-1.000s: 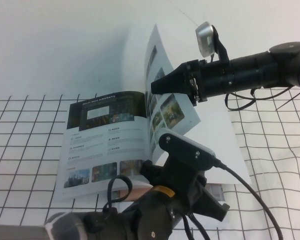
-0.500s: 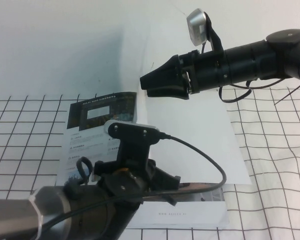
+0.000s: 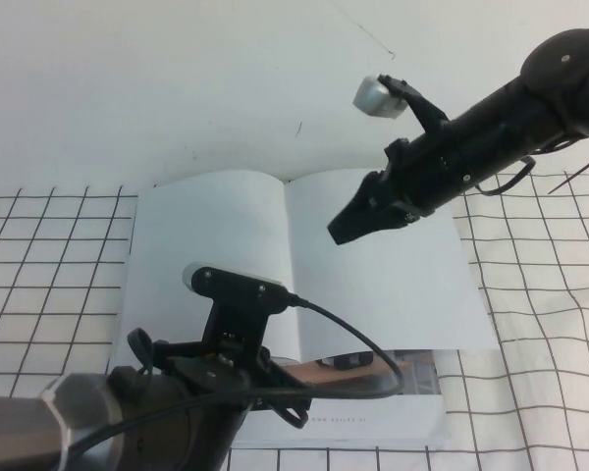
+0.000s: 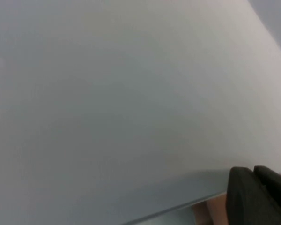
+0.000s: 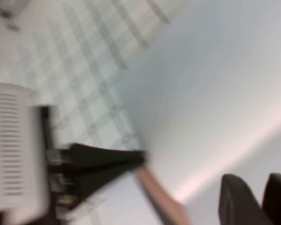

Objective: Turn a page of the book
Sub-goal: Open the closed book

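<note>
Two blank pages are shown by the book [image 3: 373, 265]; right pincer [image 3: 346, 230] slightly open above it, left pincer [image 4: 257, 197] closed at its near edge.

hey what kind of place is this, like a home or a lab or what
Most likely a robot test bench in a lab. A white cloth with a black grid covers the table, a bare white wall stands behind, and only an open book lies there, with the left gripper at its near edge and the right gripper above it.

Table [image 3: 49, 265]: white cloth, black grid. The book [image 3: 373, 285] lies open at centre, plain white pages up; a printed page with a photo at 6 o'clock beneath it.

Left gripper [image 4: 260, 197] low at 6 o'clock; right gripper [image 3: 348, 228] above the right page.
</note>
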Motion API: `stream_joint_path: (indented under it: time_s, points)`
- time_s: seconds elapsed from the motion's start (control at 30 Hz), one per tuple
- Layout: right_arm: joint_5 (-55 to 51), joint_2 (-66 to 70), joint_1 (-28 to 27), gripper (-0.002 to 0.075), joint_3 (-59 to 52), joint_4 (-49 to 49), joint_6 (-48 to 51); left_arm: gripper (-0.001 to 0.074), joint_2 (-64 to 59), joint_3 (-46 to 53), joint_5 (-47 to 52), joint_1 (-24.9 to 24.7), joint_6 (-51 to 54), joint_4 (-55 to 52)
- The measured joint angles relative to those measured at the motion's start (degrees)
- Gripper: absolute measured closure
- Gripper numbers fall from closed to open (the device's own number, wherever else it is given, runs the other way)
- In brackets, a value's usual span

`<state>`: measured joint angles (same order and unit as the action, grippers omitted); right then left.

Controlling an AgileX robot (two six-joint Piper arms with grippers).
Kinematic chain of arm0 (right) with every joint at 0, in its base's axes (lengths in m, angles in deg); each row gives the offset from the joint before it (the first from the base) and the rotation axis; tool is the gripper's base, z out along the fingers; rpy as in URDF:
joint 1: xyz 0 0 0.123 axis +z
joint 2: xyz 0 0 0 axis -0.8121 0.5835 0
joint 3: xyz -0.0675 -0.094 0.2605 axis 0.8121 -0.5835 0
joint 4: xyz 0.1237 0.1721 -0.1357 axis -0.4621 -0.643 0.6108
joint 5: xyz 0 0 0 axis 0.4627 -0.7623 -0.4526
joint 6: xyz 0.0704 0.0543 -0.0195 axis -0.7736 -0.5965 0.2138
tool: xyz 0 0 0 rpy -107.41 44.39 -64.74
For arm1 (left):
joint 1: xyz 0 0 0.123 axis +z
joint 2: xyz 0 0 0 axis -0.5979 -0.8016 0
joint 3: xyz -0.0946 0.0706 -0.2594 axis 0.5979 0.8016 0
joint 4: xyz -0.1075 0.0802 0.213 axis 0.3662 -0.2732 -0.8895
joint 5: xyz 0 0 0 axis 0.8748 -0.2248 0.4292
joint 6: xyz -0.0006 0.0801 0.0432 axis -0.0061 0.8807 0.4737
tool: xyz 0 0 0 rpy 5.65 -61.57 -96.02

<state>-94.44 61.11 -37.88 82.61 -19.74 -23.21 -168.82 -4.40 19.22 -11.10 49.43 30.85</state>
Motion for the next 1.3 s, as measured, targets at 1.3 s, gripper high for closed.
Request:
stream_joint_path:
  time_s: [1.3]
  points:
    - [-0.8, -27.5, 0.0, 0.0727, -14.8, 5.8, 9.6, 0.0737, 24.4, 2.6, 48.0, 10.9, -23.8, -21.7]
